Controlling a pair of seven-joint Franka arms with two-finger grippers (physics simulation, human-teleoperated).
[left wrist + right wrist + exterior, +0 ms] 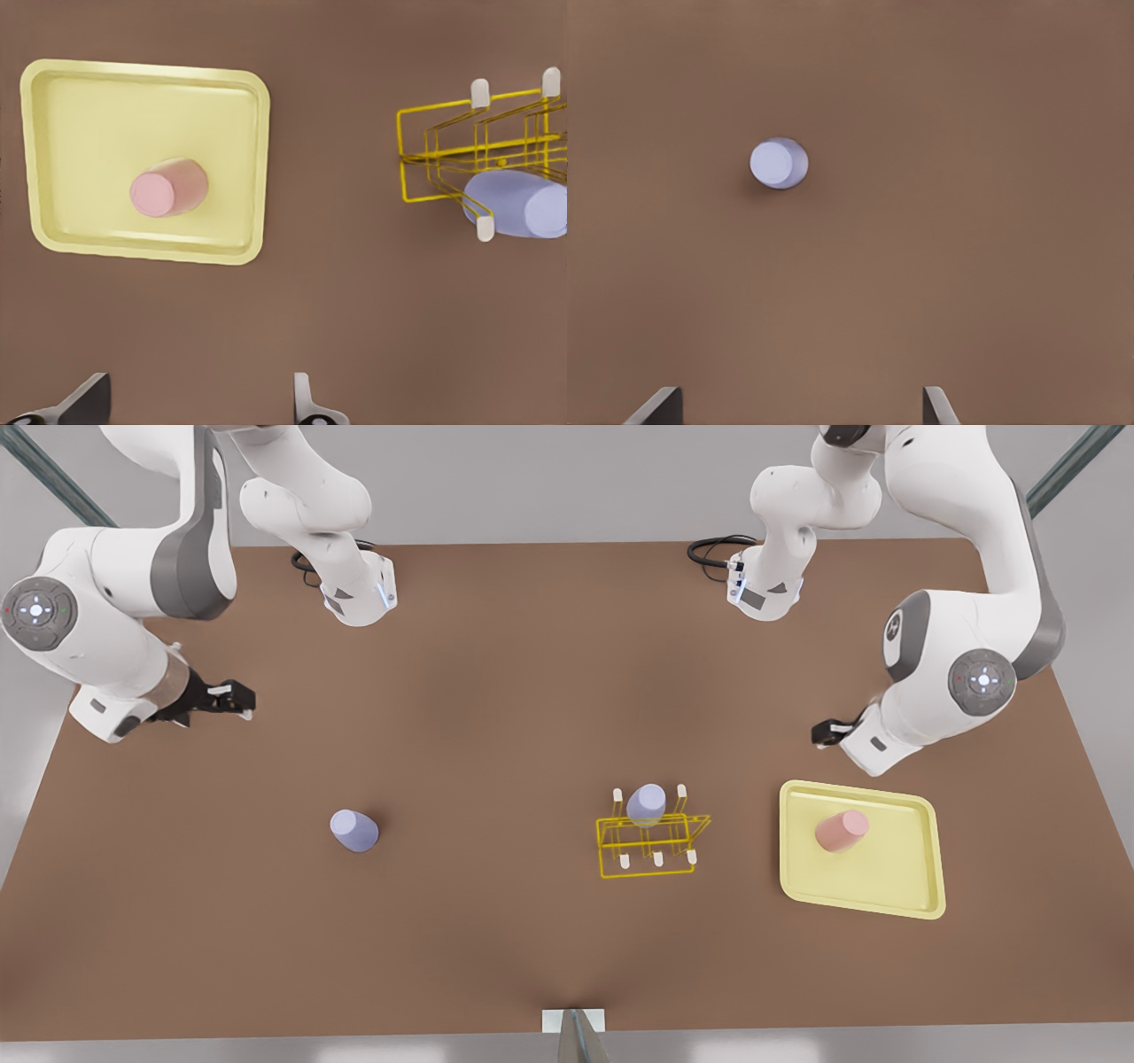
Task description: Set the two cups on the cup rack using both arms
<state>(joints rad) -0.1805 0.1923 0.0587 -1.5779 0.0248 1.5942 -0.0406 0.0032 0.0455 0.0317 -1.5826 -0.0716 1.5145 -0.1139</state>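
Currently I read left gripper [199, 403] above table [496, 717] near tray [53, 97], fingers spread, tips cut off at frame edge. Pink cup [168, 188] on tray. Right gripper [802, 407] wide open over bare table, short of lone lavender cup [779, 163]. Second lavender cup [646, 804] on rack [651, 841] — hides rear peg.

You are looking at two white arms [939, 478] with rounded segments and dark grey side panels. Each carries a round grey joint cap [982, 681] with a lit white centre and small red and green dots. Black cables [713, 549] loop at the bases, and each end effector [232, 696] is small and black with pale tips.
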